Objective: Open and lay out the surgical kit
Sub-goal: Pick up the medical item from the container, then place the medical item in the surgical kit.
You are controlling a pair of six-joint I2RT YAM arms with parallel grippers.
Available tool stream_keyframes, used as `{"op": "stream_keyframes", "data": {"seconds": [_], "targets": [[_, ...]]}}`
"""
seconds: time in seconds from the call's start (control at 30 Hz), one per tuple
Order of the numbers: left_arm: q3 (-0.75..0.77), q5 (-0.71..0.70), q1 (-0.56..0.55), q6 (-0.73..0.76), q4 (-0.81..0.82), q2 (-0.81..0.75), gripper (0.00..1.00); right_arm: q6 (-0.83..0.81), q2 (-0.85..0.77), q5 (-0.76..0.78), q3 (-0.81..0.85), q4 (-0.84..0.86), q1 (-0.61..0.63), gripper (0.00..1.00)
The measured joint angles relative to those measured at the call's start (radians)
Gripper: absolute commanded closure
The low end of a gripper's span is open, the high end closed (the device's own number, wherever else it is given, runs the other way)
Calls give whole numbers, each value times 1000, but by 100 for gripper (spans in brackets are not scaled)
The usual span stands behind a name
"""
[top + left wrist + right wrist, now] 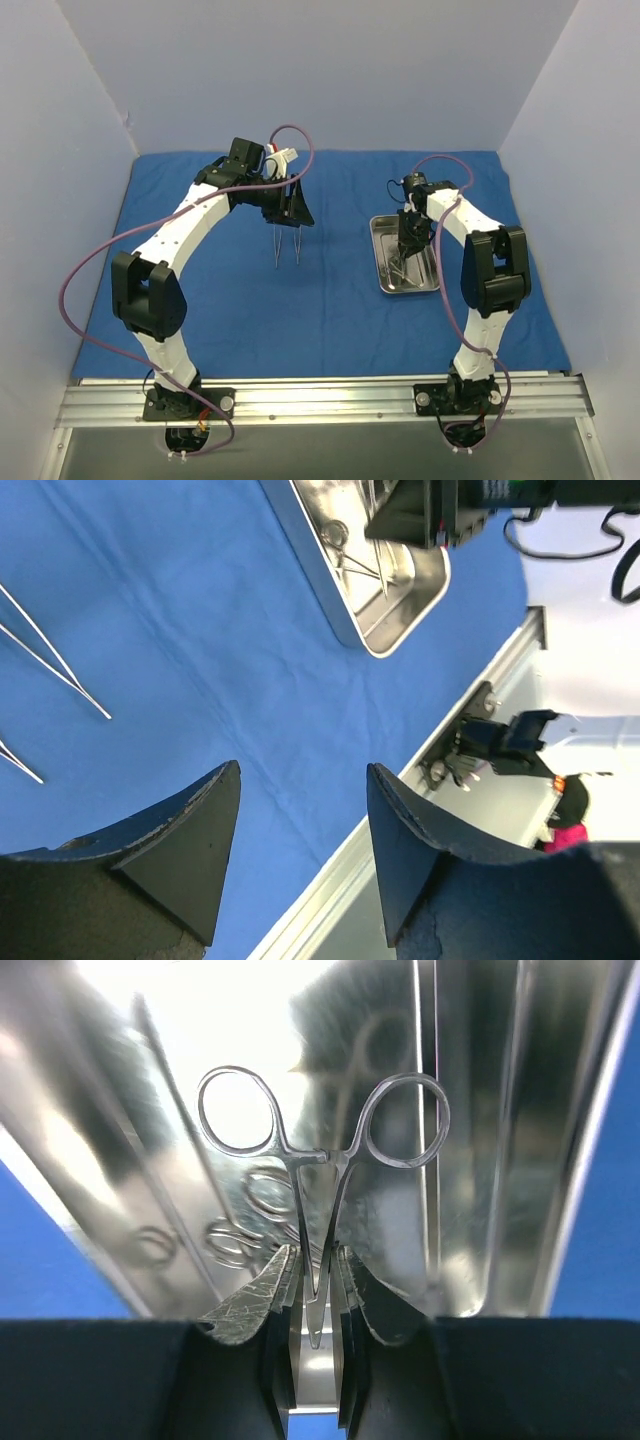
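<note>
Right gripper (315, 1300) is pinched narrow on a ring-handled instrument (318, 1160), its dark scuffed pads closed on the two slim shanks just below the pivot, while the left gripper (300, 850) hangs wide with nothing between its black wedge-shaped fingers (185, 855), whose edges are chipped and matte

Beneath both arms the deep-blue cloth drape (300, 310) lies spread flat over the table, soft and faintly creased, reaching from the rear wall to the near edge

On its right half sits the rectangular steel tray (376, 250), shallow, round-cornered and mirror-bright, its walls throwing back smeared reflections; the right gripper reaches down into it from above

The held instrument is thin polished silver with two oval finger rings side by side at the far end, the rings raised in front of the tray floor. More ring shapes gleam behind it in the tray, though which are metal and which are reflections I cannot tell

Left of the tray and well apart from it, two thin silver instruments (297, 245) lie on the drape just in front of the left gripper, roughly parallel, tapering to fine points
</note>
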Motion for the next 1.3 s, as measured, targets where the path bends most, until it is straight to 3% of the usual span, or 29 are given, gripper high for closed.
{"op": "stream_keyframes", "data": {"seconds": [0.47, 0.63, 0.83, 0.97, 1.3], "targets": [[-55, 106, 141, -67, -3, -32, 35, -240, -53, -84, 164, 18, 60, 100], [-188, 121, 267, -118, 8, -142, 34, -364, -92, -140, 267, 39, 215, 100], [-381, 214, 384, -167, 81, -293, 31, -522, -99, -162, 324, 28, 547, 100], [-454, 270, 447, -174, 99, -320, 28, -625, -99, -171, 314, -28, 704, 100], [-747, 369, 431, -248, 214, -510, 32, -754, -133, -121, 229, -140, 793, 100]]}}
